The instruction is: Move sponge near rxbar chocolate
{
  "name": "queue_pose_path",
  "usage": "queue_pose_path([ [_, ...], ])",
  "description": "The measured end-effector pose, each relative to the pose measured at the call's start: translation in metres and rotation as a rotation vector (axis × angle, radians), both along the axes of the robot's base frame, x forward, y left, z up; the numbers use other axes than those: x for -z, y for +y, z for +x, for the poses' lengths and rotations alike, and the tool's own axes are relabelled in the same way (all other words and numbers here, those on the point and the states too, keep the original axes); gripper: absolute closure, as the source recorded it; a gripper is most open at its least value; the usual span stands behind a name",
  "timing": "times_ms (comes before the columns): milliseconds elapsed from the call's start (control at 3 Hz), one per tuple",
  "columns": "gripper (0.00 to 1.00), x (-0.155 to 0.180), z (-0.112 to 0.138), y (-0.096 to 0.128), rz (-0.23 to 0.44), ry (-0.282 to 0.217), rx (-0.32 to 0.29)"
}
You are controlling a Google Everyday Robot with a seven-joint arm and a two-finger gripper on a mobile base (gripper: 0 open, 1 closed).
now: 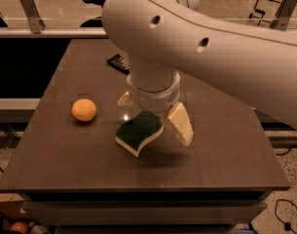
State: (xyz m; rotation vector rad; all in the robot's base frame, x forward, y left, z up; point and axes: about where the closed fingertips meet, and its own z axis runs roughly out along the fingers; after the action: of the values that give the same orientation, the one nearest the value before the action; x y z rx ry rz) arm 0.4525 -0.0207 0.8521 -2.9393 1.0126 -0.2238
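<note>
- While the white arm (221, 48) fills the upper right of the view, the leftmost thing on the dark brown desk (226, 155) is a round orange fruit (83, 109). It sits by itself on the left half, well apart from everything else.
- Further back, and a little to the right of the fruit, lies the rxbar chocolate (120, 62). Only its left end shows, black with pale lettering. The rest is hidden behind the arm's wrist.
- Near the middle of the desk, toward the front, is the sponge (138, 132). Its dark green top faces up and the pale yellow foam shows along its wavy front edge. It sits skewed, with one corner pointing at the front of the desk, and is well apart from the rxbar chocolate.
- The gripper (154, 120) hangs straight down from the wrist, right over the back edge of the sponge.
- Its two cream-coloured fingers (179, 123) are spread wide and are not clamped on anything. The left one stands behind the sponge's back left part, apart from it. The right one is just beside the sponge's right edge, and I cannot tell whether it touches it.
- A soft shadow lies on the desk in front of the right finger.
- On the floor at the far right, off the desk, runs a dark cable (284, 213).
</note>
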Motion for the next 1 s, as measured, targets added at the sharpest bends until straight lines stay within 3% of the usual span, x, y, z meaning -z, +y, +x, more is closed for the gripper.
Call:
queue_pose_path([
  [667, 0.0, 0.015, -0.019, 0.008, -0.011, 0.075, -0.052],
  [1000, 0.0, 0.019, -0.019, 0.022, 0.02, 0.075, -0.059],
])
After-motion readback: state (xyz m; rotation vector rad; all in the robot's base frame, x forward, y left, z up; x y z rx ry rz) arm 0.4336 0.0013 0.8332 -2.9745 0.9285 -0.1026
